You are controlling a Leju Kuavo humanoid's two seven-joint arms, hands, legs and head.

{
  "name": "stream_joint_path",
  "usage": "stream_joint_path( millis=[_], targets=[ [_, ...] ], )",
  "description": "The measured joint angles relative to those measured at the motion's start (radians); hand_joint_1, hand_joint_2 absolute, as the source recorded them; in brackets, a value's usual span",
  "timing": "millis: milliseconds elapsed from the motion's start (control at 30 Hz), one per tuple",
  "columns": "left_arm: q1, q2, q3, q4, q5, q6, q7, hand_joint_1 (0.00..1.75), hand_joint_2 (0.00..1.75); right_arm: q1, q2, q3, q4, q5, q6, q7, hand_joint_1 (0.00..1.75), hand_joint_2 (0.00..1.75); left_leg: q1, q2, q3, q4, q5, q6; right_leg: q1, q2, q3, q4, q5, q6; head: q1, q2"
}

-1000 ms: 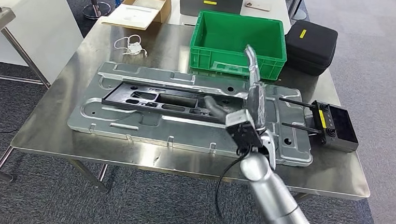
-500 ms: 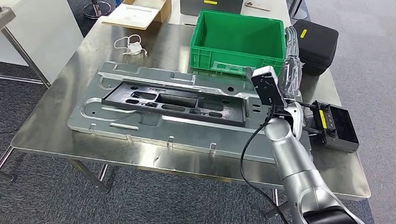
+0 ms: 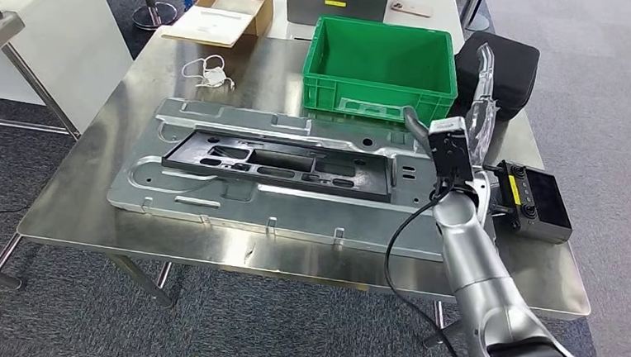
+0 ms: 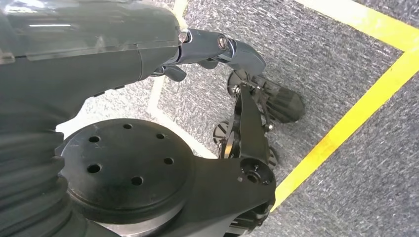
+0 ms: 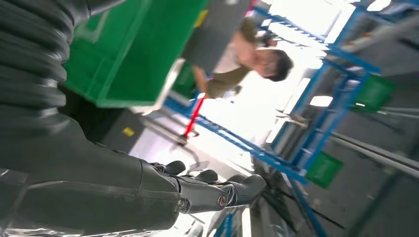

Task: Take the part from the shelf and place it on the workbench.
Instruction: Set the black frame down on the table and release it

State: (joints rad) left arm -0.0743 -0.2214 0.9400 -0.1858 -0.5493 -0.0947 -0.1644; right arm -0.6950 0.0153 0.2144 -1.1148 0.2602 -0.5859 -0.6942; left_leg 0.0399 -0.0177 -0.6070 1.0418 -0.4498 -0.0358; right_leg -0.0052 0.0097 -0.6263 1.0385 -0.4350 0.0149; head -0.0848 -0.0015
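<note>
My right hand is raised over the right end of the workbench, beside the green crate. It holds nothing; its plastic-covered fingers stick up, in front of the black case. In the right wrist view the right hand has its dark fingers stretched out. The left hand hangs over the floor and holds nothing.
A large grey metal panel carrying a black frame covers the middle of the bench. A remote controller lies at the right edge, a cardboard box and a white cable with a charger at the back left. A person stands beyond the crate.
My right arm has swung right, from above the black frame to the bench's right end, carrying nothing. Nothing on the bench has moved.
</note>
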Motion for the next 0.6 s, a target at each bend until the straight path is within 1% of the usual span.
stream_joint_path(
  millis=[67,200,300,467,600],
  targets=[
    [0.000,-0.001,0.008,0.000,0.002,0.007,-0.005,0.00,0.00,0.065,0.014,0.025,-0.117,-0.019,-0.009,-0.003,0.00,1.75,0.000,0.000,0.000,0.000,0.000,0.000,0.000,0.000,0.000,0.000,-0.001,0.000,0.000,0.000],
    [0.000,-0.003,0.021,0.000,0.010,0.022,-0.010,0.00,0.00,0.190,0.033,0.075,-0.333,-0.059,-0.015,-0.005,0.00,1.75,0.000,0.000,0.000,-0.001,-0.001,0.000,0.000,-0.001,0.000,0.000,-0.002,-0.001,0.000,0.000],
    [-0.001,-0.005,0.033,0.000,0.017,0.032,-0.010,0.00,0.00,0.253,0.038,0.106,-0.442,-0.080,-0.003,-0.006,0.00,1.75,0.000,0.000,0.000,-0.001,-0.002,-0.001,0.000,-0.001,0.000,0.000,-0.002,-0.001,0.000,0.000],
    [-0.002,-0.007,0.045,0.000,0.020,0.046,-0.009,0.00,0.00,0.338,0.039,0.147,-0.558,-0.087,0.032,-0.006,0.00,1.75,0.000,0.000,0.000,-0.001,-0.002,-0.001,0.000,-0.001,0.000,-0.001,-0.002,-0.001,0.000,0.000],
    [-0.003,-0.008,0.057,0.000,0.020,0.058,-0.004,0.00,0.00,0.393,0.040,0.172,-0.605,-0.091,0.061,-0.006,0.00,1.75,0.000,0.000,0.001,-0.001,-0.002,-0.001,0.000,0.000,0.000,-0.001,-0.002,-0.001,0.000,0.000]
  ],
)
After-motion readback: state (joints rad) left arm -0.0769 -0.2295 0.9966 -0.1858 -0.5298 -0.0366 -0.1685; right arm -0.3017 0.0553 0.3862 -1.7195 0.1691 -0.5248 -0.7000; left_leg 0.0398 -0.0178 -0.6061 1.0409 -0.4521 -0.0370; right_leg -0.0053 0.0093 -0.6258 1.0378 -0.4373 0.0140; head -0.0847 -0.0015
